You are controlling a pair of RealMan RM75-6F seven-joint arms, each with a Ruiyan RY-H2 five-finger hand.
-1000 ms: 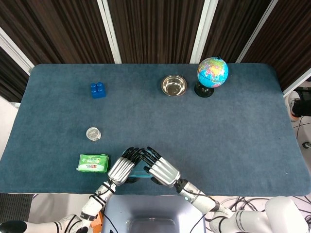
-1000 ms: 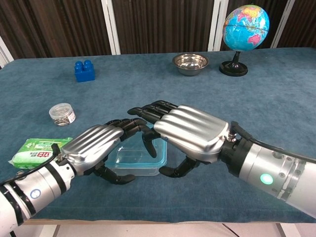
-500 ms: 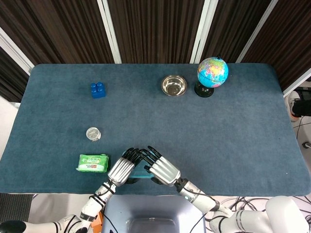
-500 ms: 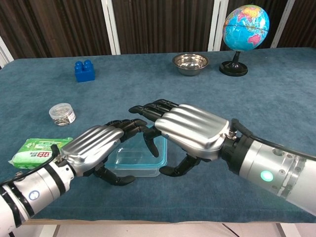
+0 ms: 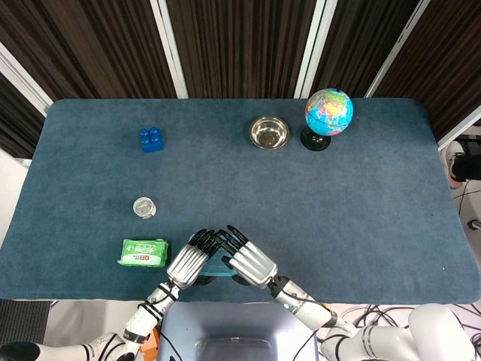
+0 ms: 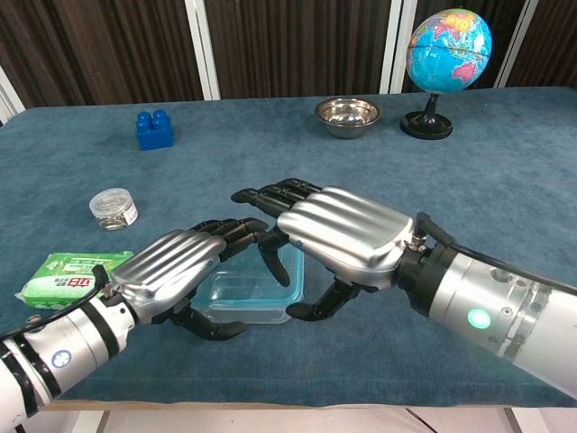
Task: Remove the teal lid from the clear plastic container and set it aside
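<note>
Both robot hands meet over a clear plastic container (image 6: 251,295) at the near edge of the blue-carpeted surface (image 5: 361,203). The left hand (image 6: 176,266) cups the container's left side, its dark fingers (image 6: 227,229) curled over the rim and its thumb low against the near wall, so it appears to hold the box. The right hand (image 6: 338,236) arches over the right side, fingers reaching across the top toward the left hand and thumb hooked under near the front corner. Whether it actually grips anything cannot be told, since the palm hides the contact. A teal lid (image 6: 290,263) shows as a teal edge along the container's rim between and beneath the hands. Whether it is seated or lifted cannot be made out. From the head view, the left hand (image 5: 188,262) and right hand (image 5: 249,261) nearly cover the container (image 5: 216,265).

Just left of the hands lies a green packet (image 6: 65,276). Beyond it stands a small clear jar (image 6: 114,207). A blue building block (image 6: 154,129) sits toward the far left, well apart. At the far right a steel bowl (image 6: 348,115) stands just beside a globe (image 6: 448,50) on a black stand.
</note>
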